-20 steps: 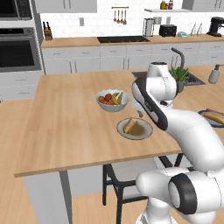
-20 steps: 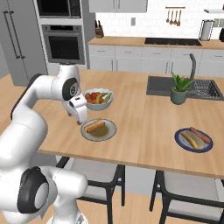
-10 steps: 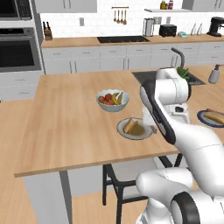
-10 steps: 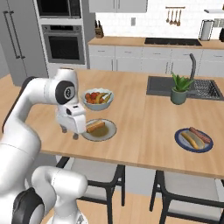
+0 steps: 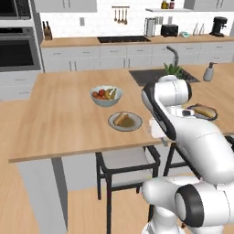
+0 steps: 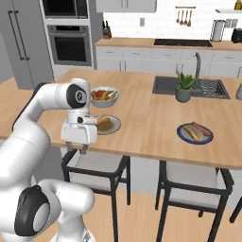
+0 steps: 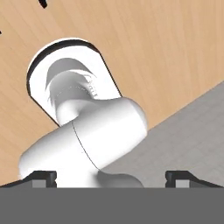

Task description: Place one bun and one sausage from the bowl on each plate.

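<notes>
The grey plate (image 5: 124, 121) (image 6: 111, 126) lies near the island's front edge with a bun and a sausage on it. The blue-rimmed plate (image 6: 194, 133) (image 5: 201, 111) lies further right and also carries a bun and a sausage. The bowl is behind the grey plate. My gripper (image 6: 75, 150) (image 7: 111, 178) hangs just off the counter's front edge, in front of the grey plate. It points down at the floor. It is open, with nothing between its fingertips (image 7: 43, 177).
A pale fruit bowl (image 5: 106, 95) (image 6: 104, 95) stands behind the grey plate. A potted plant (image 6: 184, 87) and a sink (image 6: 208, 87) are at the back right. Two black stools (image 6: 97, 165) stand under the counter edge, one right below my gripper.
The hand has swung from over the grey plate down and back past the counter's front edge, staying open. The whole picture has shifted a little, so the base has moved.
</notes>
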